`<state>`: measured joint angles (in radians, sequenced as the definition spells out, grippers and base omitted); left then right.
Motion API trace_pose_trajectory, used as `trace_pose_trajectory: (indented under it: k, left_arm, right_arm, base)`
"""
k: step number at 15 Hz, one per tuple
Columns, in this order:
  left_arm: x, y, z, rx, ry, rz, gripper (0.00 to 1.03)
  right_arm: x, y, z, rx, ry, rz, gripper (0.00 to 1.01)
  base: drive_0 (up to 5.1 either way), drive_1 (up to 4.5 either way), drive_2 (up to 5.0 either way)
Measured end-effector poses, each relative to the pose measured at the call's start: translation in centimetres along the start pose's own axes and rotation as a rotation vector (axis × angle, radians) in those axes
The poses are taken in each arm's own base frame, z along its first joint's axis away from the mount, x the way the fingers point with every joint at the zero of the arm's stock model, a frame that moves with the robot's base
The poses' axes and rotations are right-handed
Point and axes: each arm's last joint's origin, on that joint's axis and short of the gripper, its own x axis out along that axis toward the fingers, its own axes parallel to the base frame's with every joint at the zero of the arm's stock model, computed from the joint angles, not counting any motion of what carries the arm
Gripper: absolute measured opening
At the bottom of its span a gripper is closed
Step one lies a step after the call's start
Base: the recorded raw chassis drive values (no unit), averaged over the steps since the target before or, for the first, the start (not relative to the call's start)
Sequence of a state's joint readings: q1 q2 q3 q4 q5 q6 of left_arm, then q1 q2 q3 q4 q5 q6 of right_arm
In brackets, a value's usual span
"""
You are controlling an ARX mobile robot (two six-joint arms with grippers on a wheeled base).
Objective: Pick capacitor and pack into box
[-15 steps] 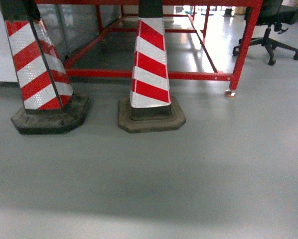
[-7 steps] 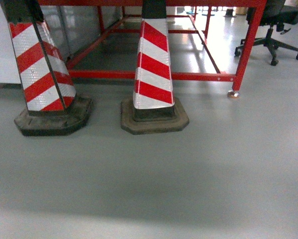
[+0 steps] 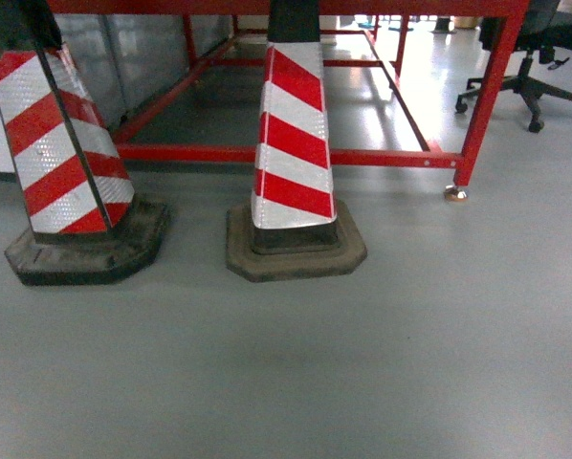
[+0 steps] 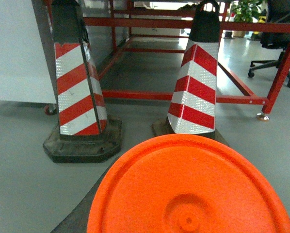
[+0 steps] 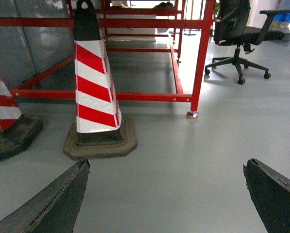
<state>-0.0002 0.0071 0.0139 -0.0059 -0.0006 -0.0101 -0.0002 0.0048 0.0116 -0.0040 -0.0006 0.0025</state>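
Observation:
The capacitor (image 4: 184,184) fills the lower part of the left wrist view as a bright orange round end face, very close to the camera. My left gripper (image 4: 189,225) is shut on it; one dark finger (image 4: 79,216) shows against its left edge and the other is hidden behind the orange. In the right wrist view my right gripper (image 5: 167,165) is open, with only bare grey floor between its two dark fingertips (image 5: 74,179). The box is out of view. Neither gripper shows in the head view.
Two red-and-white striped cones stand on the grey floor, one at the left (image 3: 61,172) and one in the middle (image 3: 291,143). A red metal frame (image 3: 286,155) runs behind them. A black office chair (image 3: 535,67) is at the far right.
The head view has shifted: the cones and the red frame sit lower and slightly larger in the frame, and the left cone has slid towards the left edge.

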Motion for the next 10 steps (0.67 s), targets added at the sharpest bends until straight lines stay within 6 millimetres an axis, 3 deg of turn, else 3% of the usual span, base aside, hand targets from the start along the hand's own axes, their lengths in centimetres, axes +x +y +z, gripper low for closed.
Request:
trace_pose_trajectory:
  k: [10]
  left_arm:
    - [0.00,0.00,0.00,0.000,0.000,0.000,0.43]
  right_arm:
    - [0.00,0.00,0.01,0.000,-0.001,0.000,0.98]
  base:
    - [-0.1,3.90,-4.0]
